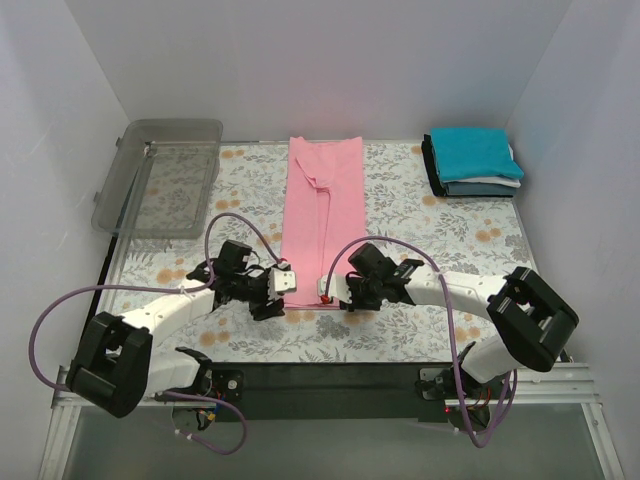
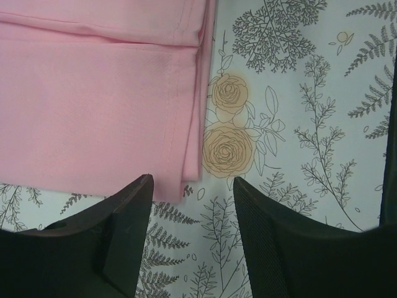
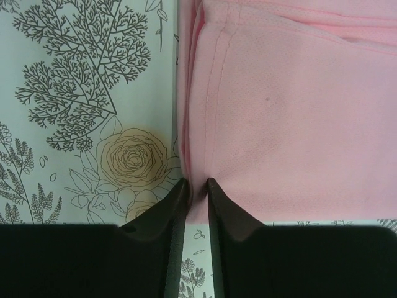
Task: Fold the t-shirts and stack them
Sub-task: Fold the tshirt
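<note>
Task status: partly complete. The stack point(image 1: 472, 162) of finished shirts sits at the far right of the tabletop point(image 1: 420, 235). It shows a teal shirt on top, a grey-blue layer under it and a dark one at the bottom, all folded to compact rectangles. The pink shirt point(image 1: 320, 200) lies flat to the left of the stack, well apart from it. It forms a long narrow strip running from level with the stack toward the arm bases. Its sides are folded in lengthwise; the crosswise folds are judged not yet made. Both arms work at the strip's near end, which is nearer than the stack and to its left. The left fingers point(image 2: 124, 242) are spread, with the strip's near left corner lying in the gap between them and no cloth gripped. The right fingers point(image 3: 164, 230) are pressed almost together and are closing on the hem at the near right corner. Left to do, by this reading: secure both corners, fold the strip end over end to the stack's footprint, then carry it right onto the teal shirt. A clear bin point(image 1: 160, 180) stands far left of the stack, beyond the pink shirt.
</note>
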Tool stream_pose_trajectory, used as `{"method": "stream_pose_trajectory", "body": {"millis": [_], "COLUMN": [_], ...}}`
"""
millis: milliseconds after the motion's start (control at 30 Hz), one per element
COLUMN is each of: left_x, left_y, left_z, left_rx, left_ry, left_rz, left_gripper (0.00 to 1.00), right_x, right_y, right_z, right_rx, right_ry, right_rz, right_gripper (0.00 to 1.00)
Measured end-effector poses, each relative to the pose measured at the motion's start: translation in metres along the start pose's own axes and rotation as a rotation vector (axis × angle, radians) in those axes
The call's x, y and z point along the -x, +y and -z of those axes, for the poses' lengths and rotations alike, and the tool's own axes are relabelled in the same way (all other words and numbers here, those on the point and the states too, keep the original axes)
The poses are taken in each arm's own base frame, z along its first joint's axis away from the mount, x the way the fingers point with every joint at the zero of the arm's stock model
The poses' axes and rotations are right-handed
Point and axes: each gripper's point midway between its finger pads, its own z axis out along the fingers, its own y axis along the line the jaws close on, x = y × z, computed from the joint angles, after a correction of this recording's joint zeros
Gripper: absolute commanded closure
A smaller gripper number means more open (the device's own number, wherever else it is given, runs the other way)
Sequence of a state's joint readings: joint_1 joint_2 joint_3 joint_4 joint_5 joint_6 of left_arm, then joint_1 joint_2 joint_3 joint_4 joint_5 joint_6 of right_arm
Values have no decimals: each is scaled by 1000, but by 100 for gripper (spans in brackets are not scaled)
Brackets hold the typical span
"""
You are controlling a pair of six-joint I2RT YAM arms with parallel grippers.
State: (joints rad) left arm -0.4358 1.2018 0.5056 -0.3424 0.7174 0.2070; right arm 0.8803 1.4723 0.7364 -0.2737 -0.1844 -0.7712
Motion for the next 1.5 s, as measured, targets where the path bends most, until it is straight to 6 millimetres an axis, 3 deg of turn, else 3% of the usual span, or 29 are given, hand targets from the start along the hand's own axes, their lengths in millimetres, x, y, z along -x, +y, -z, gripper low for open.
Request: {"method": "stream_pose_trajectory", "body": {"millis": [133, 200, 367, 567, 733, 833, 1000, 1167, 1367, 1500], "left_x": [0, 0, -12, -7, -8, -8, -8, 9, 38, 49], "left_y": [3, 2, -4, 6, 2, 0, -11, -23, -11, 4], "left_z": [-8, -12, -22, -29, -30, -30, -23, -8, 4, 5], "left_rx": [10, 13, 16, 59, 57, 52, 25, 16, 59, 75], "left_ry": [2, 2, 29, 28, 35, 43, 52, 14, -15, -17], "left_rz": [-33, -63, -107, -172, -219, -232, -218, -199, -174, -155], "left_gripper": [48, 50, 55, 75, 96, 100, 100, 100, 100, 100], "right_x": [-1, -1, -1, -2, -2, -2, -3, 5, 11, 13], "right_y": [-3, -4, -5, -5, -3, 1, 14, 21, 13, -5], "right_z": [-1, -1, -1, -1, 0, 1, 9, 27, 40, 46], "right_rx": [-16, -21, -26, -26, -18, -6, 29, 23, -24, -57], "right_ry": [5, 8, 10, 9, 14, 16, 19, -20, -35, -32], "right_rz": [-4, -5, -5, -6, -33, -54, -96, -110, -109, -112], "right_gripper": [94, 98, 99, 99, 99, 99, 99, 99, 99, 99]}}
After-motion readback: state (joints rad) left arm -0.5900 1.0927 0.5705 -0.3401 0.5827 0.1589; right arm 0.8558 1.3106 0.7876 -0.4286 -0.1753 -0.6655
